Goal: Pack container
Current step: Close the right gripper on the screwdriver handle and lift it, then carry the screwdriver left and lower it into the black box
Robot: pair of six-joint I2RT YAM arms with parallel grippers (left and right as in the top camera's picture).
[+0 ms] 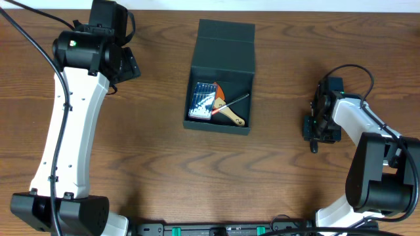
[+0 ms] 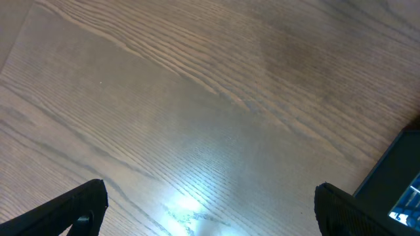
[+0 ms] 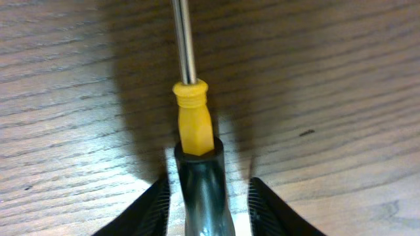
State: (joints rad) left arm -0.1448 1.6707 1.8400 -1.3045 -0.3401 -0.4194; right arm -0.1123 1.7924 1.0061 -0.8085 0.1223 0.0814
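The container (image 1: 226, 56), a dark box with its flap lid standing open, sits at the table's middle back. Its corner also shows in the left wrist view (image 2: 394, 170). In it lie a blue case of silver bits (image 1: 201, 101), a red-handled tool (image 1: 222, 105) and a wooden-handled tool (image 1: 231, 116). On the bare wood at the right lies a screwdriver (image 3: 193, 124) with a yellow collar, a dark glossy handle and a steel shaft. My right gripper (image 3: 207, 210) straddles its handle, with a thin gap on each side. My left gripper (image 2: 210, 203) hangs wide open over bare wood, left of the container.
The left arm (image 1: 69, 131) stretches along the table's left side. The right arm's base (image 1: 380, 190) stands at the front right. A black rail (image 1: 216, 229) runs along the front edge. Wood-grain tabletop (image 1: 289, 183) surrounds the container.
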